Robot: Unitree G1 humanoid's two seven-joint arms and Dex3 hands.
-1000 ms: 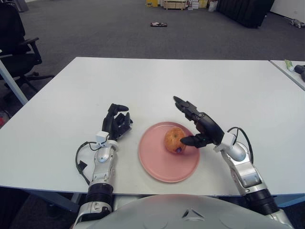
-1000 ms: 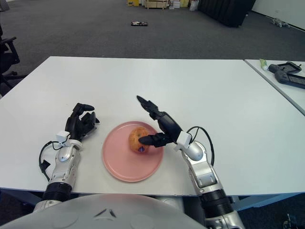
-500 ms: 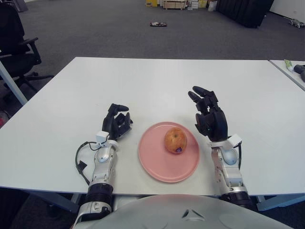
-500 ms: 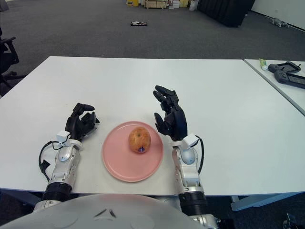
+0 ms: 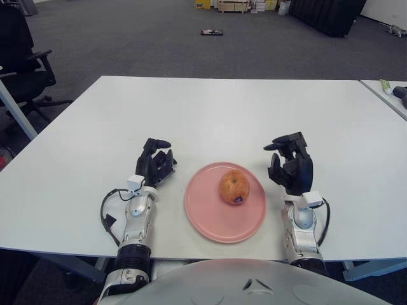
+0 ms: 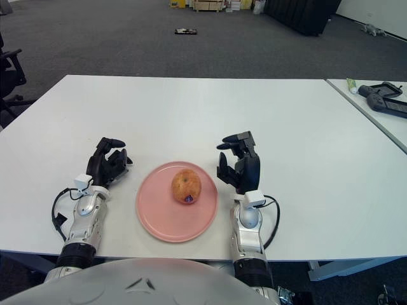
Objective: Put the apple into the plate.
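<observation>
Apple sat in the middle of the pink plate, sticker side down toward the front. Right hand stood upright just beside the plate's right edge, fingers curled over, holding nothing, not touching the apple. Left hand rested on the white table left of the plate, fingers curled, also empty.

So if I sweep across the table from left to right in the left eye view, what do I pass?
left hand → pink plate with the apple sitting on it → right hand. Neither hand holds anything; both stand beside the plate.
</observation>
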